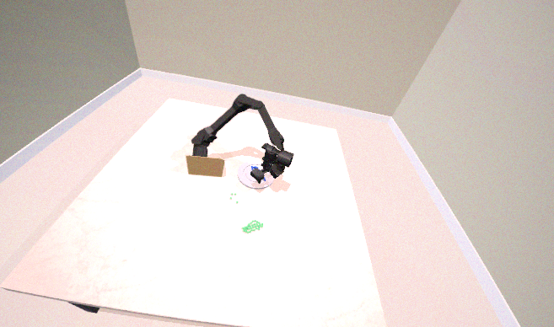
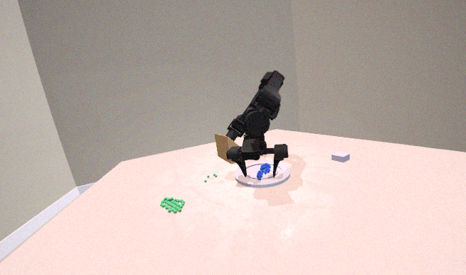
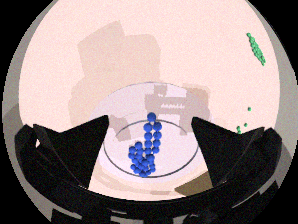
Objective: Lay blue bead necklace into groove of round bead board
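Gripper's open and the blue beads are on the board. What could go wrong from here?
1. The blue necklace lies bunched inside the round board, not strung along its groove; it may need re-laying.
2. The open gripper straddles the beads with its fingers low, so a sideways retreat might drag them.

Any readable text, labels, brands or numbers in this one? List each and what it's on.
None: no readable text in any view. The brown board, grey block, round bead board, blue bead necklace, green beads and open gripper all show plain surfaces.
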Robot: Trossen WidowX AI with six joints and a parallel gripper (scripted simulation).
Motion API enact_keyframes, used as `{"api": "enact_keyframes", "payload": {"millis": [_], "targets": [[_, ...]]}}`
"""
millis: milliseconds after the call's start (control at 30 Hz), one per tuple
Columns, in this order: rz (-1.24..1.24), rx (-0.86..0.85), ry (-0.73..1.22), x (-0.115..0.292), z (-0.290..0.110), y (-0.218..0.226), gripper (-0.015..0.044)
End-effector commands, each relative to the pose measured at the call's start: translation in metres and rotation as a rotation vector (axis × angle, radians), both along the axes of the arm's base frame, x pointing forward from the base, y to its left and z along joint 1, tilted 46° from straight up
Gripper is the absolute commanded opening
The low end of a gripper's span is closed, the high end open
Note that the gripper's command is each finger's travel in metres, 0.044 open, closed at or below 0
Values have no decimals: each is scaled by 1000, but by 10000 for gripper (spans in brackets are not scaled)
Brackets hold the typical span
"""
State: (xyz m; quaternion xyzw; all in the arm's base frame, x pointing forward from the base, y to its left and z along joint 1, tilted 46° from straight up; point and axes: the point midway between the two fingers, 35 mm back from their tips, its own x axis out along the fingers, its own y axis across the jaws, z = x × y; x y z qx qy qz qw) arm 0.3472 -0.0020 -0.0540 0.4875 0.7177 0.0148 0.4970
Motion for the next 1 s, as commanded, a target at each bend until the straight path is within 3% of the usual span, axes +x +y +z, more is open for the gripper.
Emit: {"api": "enact_keyframes", "payload": {"millis": [0,67,467,633,967], "targets": [[1,-2,-2,0,0,-1,440],[1,-2,-2,0,0,-1,440],[-94,-5,99,-50,63,22,125],[-132,-6,140,-75,82,31,120],[-133,-10,136,-75,76,37,120]]}}
